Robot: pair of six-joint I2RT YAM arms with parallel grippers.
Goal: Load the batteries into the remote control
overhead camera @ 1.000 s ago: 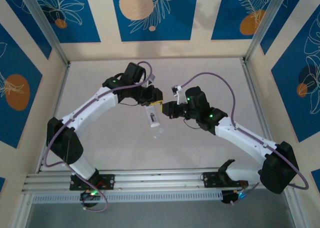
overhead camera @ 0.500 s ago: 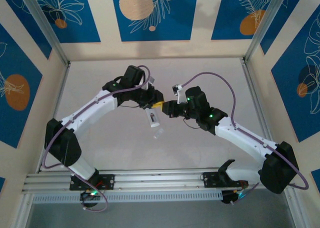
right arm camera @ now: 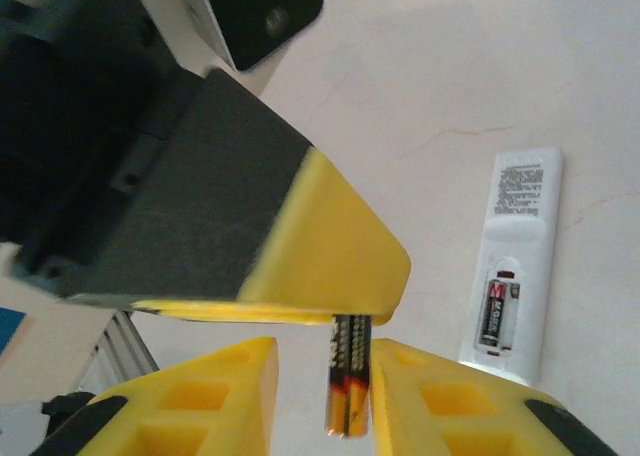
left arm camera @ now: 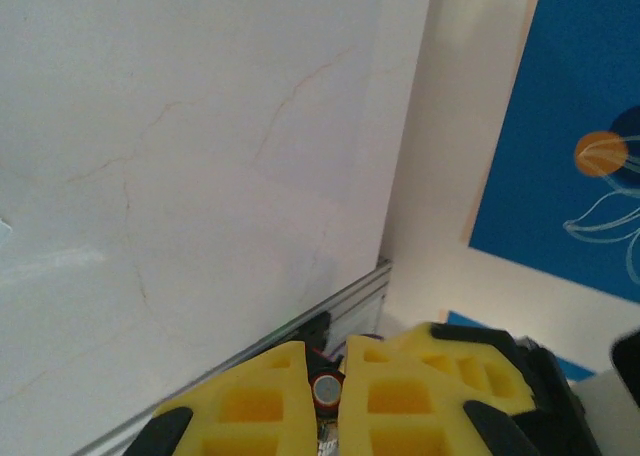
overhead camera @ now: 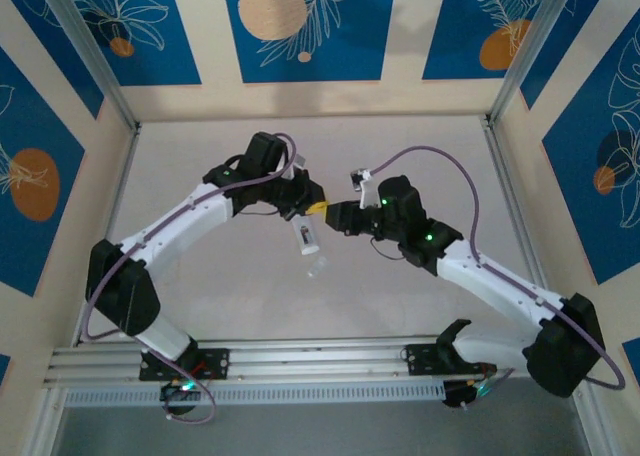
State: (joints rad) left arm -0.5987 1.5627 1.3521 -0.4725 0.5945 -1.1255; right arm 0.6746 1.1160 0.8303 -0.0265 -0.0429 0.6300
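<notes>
Up close, in the left wrist view, the left gripper had its yellow pads pressed narrowly onto a battery. Only the round metal end of that battery showed; the rest was buried between the pads, and the bottom edge cut off the fingers' lower parts.

From the right wrist camera the same battery stood upright, dark with an orange band. Its top was tucked out of sight behind one yellow-tipped finger of the left gripper, which came in from ten o'clock. The right gripper sat around the battery with its fingers parted. There was a clear gap on the nine o'clock side. On the three o'clock side the pad was so close that I could not tell whether it touched.

At about three o'clock from the battery, well apart from it, the remote lay back side up on the pale table. Its bay was uncovered, with the other battery lying along the bay's left side. The small print at its twelve o'clock end was too fine to read.

Seen from above, the left gripper and the right gripper met tip to tip near the table's middle. The battery there was no more than a yellow-dark speck. The remote lay just at six o'clock of that meeting point. A small pale scrap rested near its six o'clock end, too faint to identify.
</notes>
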